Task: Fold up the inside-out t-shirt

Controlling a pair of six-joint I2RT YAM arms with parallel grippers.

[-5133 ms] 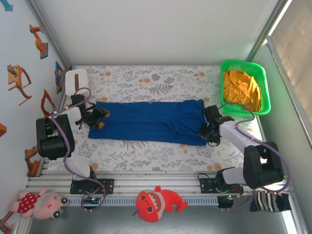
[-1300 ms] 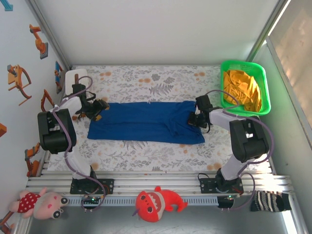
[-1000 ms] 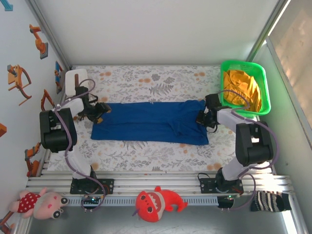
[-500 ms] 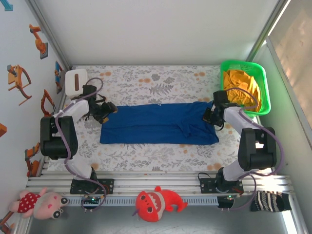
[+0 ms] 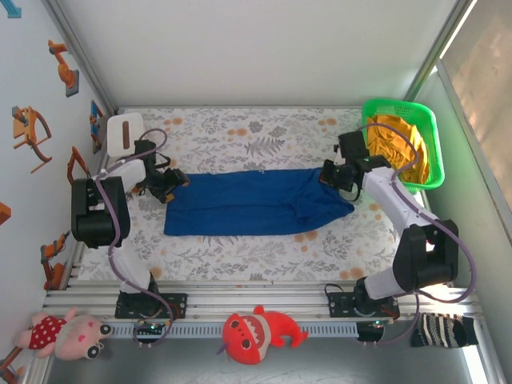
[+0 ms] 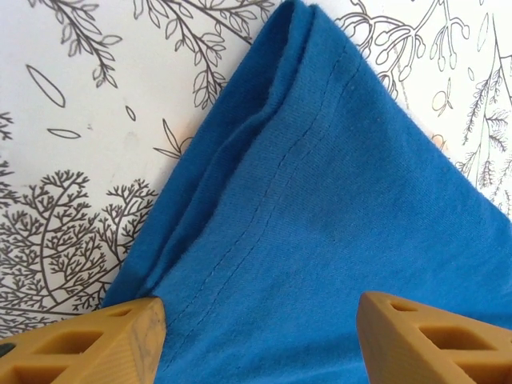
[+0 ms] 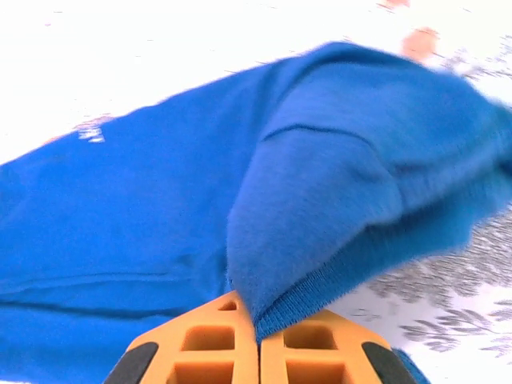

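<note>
shirt (image 5: 248, 210): royal-blue, laid as a long band across the middle of the table cover (image 5: 240, 136), running left to right between the two grippers; flat for most of its length, right end standing up in a bunched peak.
right gripper (image 5: 334, 176): clamped on the shirt (image 7: 160, 224); in the wrist view (image 7: 258, 332) orange pads (image 7: 208, 352) pressed together, with a ribbed hem coming out between them.
right arm: reaching forward from the near right base, elbow bent, wrist turned inward over the shirt's far right corner, near the basket.
left gripper (image 5: 170, 186): in the wrist view (image 6: 262, 308) orange fingers (image 6: 104, 344) wide apart, straddling the left corner of the shirt (image 6: 336, 240); touching the cloth or just above it, cannot tell.
left arm: rising from the near left base, forearm stretched toward the far left, wrist near the box.
cloth: soft fine-ribbed knit; stitched line along the hem; layers stacked at the left corner, with rounded fold edges.
table cover: white, printed with grey leaf drawings and small orange flowers.
basket (image 5: 398, 104): bright green plastic mesh, far right corner, holding a crumpled orange-yellow garment (image 5: 398, 146).
box (image 5: 125, 134): white, rounded corners, far left corner.
hard to make out: sleeves, lost in the folds; faint white marks in the blurred right wrist view, unreadable; cloth under the right gripper covered from above.
</note>
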